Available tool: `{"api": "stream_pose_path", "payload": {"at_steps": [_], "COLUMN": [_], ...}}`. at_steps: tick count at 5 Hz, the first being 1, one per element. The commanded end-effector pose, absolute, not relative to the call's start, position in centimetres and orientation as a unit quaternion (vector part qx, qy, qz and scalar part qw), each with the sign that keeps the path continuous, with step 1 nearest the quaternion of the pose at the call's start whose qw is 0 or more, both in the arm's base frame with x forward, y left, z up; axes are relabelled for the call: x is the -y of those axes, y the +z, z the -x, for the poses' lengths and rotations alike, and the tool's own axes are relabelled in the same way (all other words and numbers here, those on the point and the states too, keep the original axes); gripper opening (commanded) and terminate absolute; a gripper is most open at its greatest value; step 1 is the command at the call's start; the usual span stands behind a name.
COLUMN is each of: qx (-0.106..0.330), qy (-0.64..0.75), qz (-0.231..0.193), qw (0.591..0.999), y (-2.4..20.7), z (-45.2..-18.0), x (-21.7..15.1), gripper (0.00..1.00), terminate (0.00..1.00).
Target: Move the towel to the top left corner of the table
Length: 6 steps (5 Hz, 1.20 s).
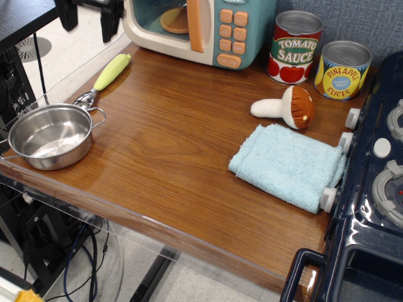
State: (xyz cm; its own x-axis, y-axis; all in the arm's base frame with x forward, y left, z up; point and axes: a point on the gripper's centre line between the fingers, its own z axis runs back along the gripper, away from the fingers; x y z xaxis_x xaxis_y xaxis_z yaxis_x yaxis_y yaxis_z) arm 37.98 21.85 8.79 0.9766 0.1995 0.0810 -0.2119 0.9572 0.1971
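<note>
- The towel (287, 166) lies flat on the table (164, 145), its right edge against the toy stove (371, 189), just below the plush mushroom (286, 108).
- The gripper (88, 16) hangs at the upper left, well apart from the towel, beyond the steel pot (49, 135); its dark fingers (108, 22) stand spread, holding nothing.
- Two cans (318, 56) stand beyond the towel beside the toy microwave (201, 28).

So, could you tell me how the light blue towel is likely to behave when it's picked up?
The towel looks like soft folded terry, so it will probably droop and may unfold if pinched at one edge. It seems light, and pushed along the glossy table it would likely bunch up rather than slide whole.
</note>
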Motion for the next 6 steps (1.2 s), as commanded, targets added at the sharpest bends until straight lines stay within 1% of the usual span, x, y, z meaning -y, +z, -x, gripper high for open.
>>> {"api": "stream_pose_path", "payload": {"at_steps": [1, 2, 4, 5, 6], "qx": [0.053, 0.072, 0.080, 0.070, 0.070], "qy": [0.045, -0.015, -0.138, -0.209, -0.269], "qz": [-0.095, -0.077, -0.040, -0.012, -0.008], "qw": [0.993, 0.994, 0.986, 0.975, 0.961], "y": [11.4, 12.1, 12.2, 11.3, 10.4], "z": [-38.1, -37.6, -35.4, -34.4, -33.7], "x": [-17.7, -13.8, -5.5, -0.9, 2.3], "gripper": [1.00, 1.00, 1.00, 1.00, 1.00], "terminate": [0.00, 0.00, 0.00, 0.00, 0.00]}}
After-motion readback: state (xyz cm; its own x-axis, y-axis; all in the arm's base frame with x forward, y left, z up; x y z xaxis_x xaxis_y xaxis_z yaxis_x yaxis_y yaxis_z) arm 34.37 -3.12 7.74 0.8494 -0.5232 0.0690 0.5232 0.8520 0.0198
